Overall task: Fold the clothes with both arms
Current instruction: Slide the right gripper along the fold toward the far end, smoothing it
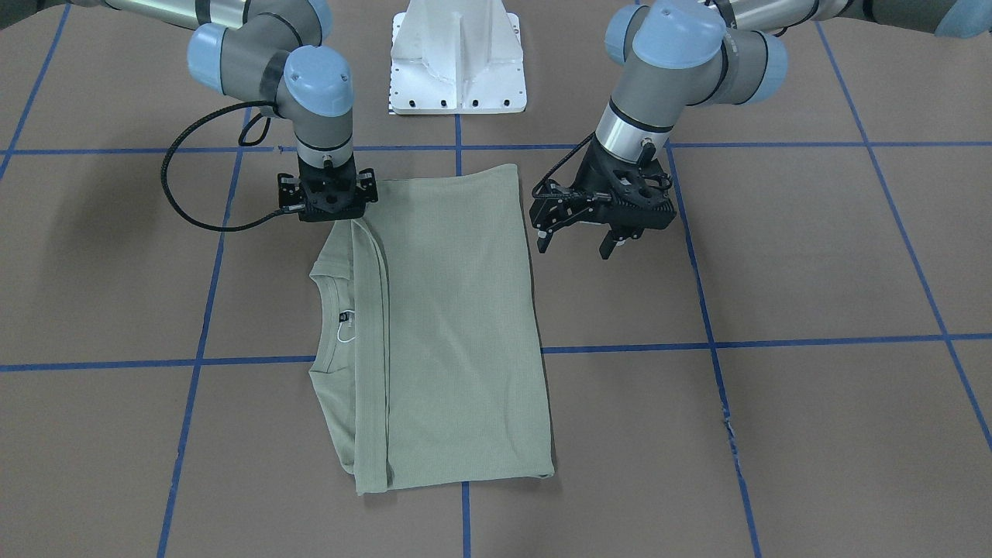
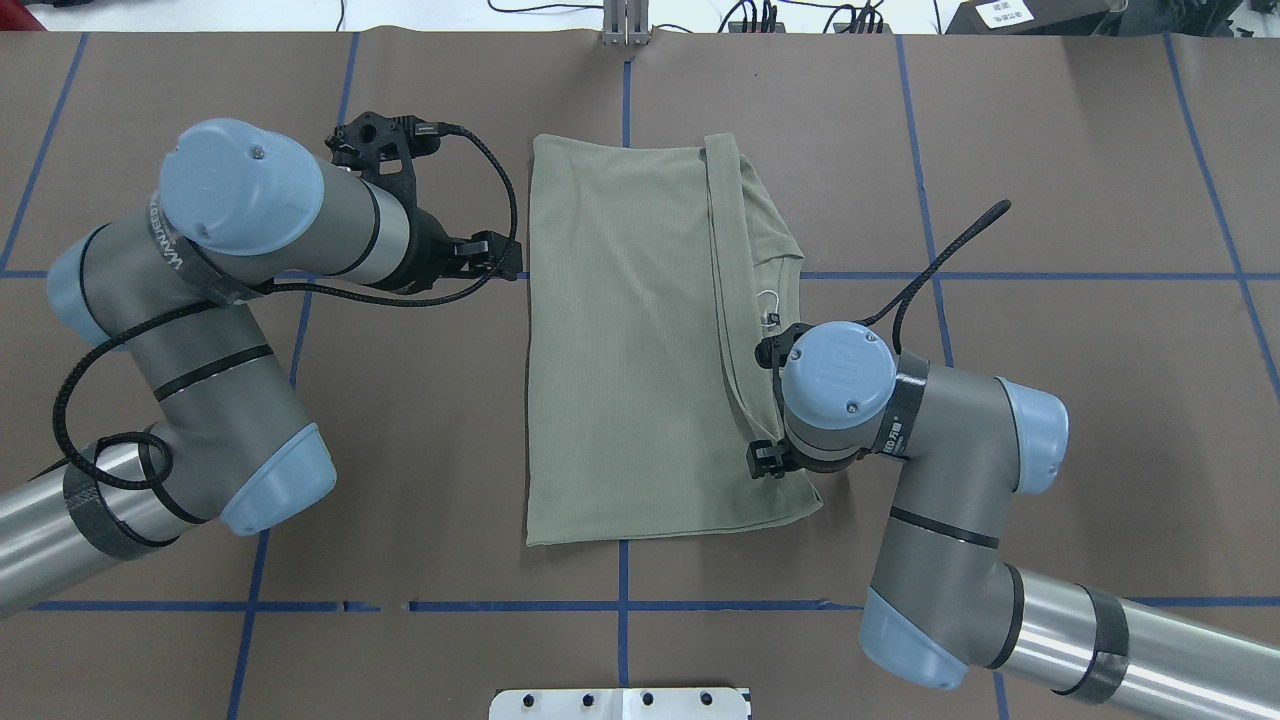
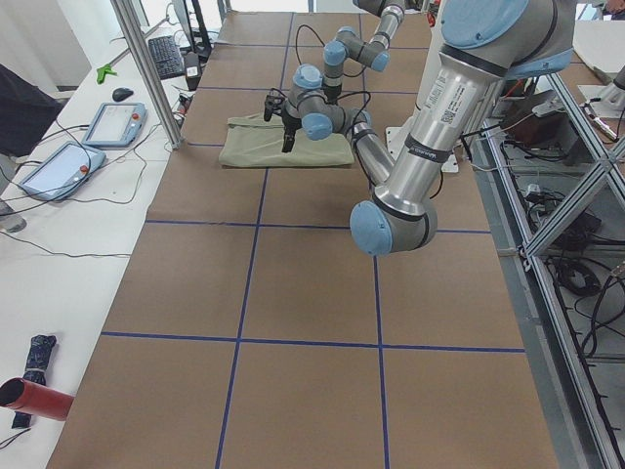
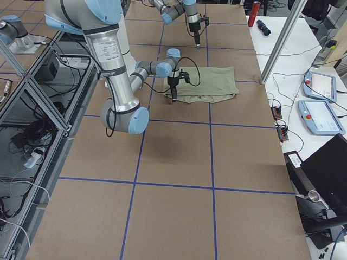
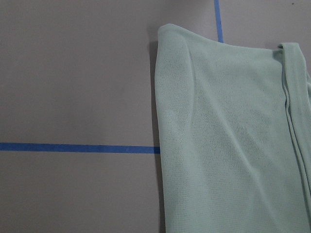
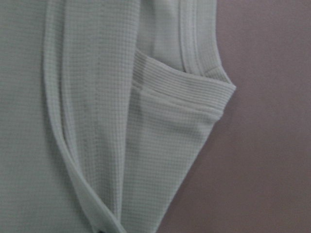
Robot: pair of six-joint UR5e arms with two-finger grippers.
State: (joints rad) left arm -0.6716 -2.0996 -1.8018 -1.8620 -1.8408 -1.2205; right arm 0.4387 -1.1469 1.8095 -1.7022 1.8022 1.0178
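Left pincer [image 1: 574, 248] hangs with its two fingers spread wide and nothing between them, just off the long folded edge of the shirt [image 1: 457, 325] and above bare brown bench [image 1: 814, 256]. On the other side, the right pincer [image 1: 332, 208] points straight down over the shirt's collar-side edge, toward the end nearer the robot. From where I stand its fingertips are hidden under its own body, so I cannot tell whether it has hold of the cloth or how far it is open.

The pale green shirt lies flat in the middle of the bench, folded into a tall oblong. Its collar is turned toward the robot's right, and the black neck tag [image 1: 343, 316] with its white loop shows in the neck opening. A narrow folded band runs the length of the shirt beside the collar. Blue tape lines [image 1: 775, 341] cross the bench, some meeting the shirt's edges. The white pedestal base [image 1: 457, 62] stands at the robot's side, apart from the shirt.
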